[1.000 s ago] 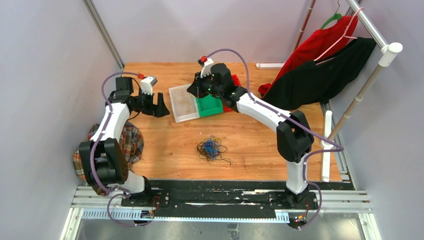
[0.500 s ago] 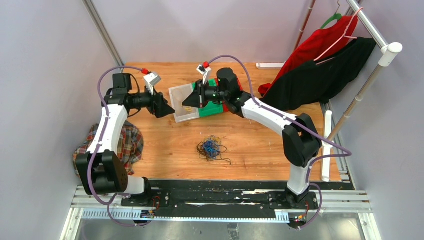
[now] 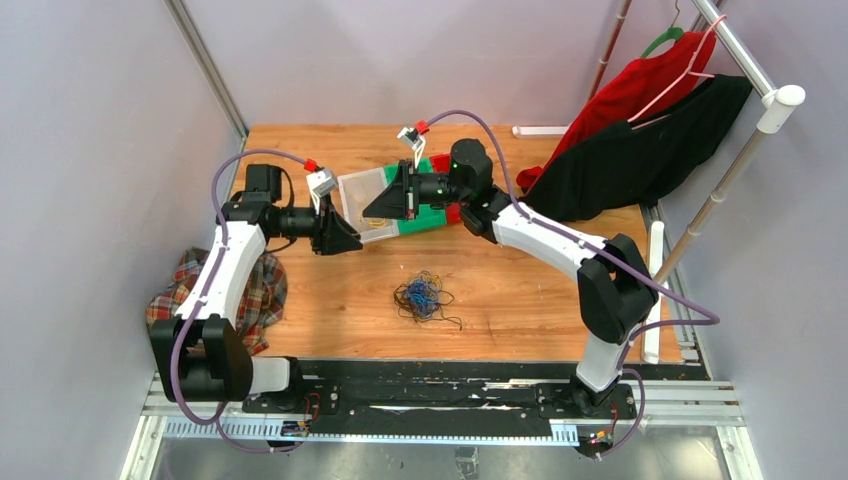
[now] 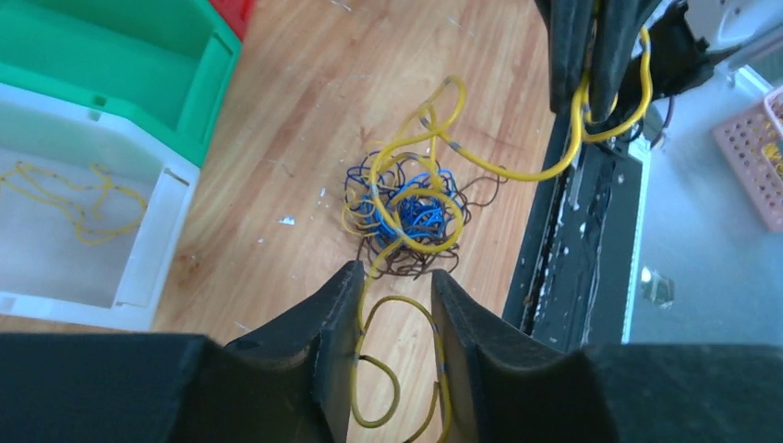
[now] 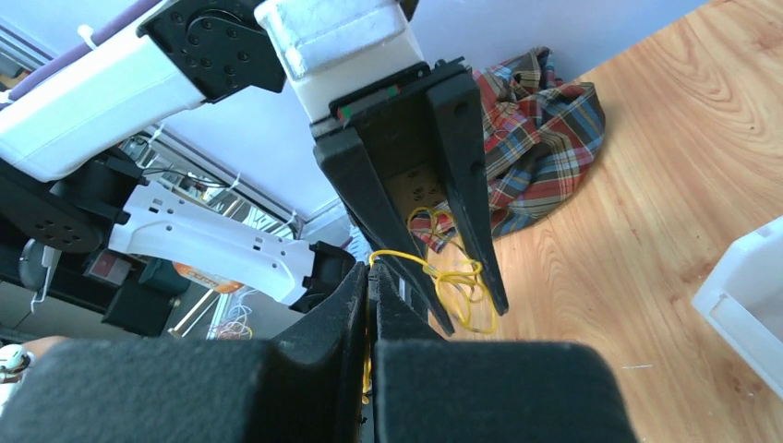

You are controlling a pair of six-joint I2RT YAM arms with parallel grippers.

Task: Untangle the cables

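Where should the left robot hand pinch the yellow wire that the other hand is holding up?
Pinch the yellow wire at the loops hanging between the fingers of the left gripper, coming in sideways, facing the right gripper, which clamps the other end. Those loops seem to dangle in the air, apart from the tangle on the table, so nothing else should get caught.

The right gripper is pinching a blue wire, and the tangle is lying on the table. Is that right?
Not quite. The wire pinched in the right gripper is yellow, not blue; the right wrist view shows it. The tangle is lying on the table, as you said.
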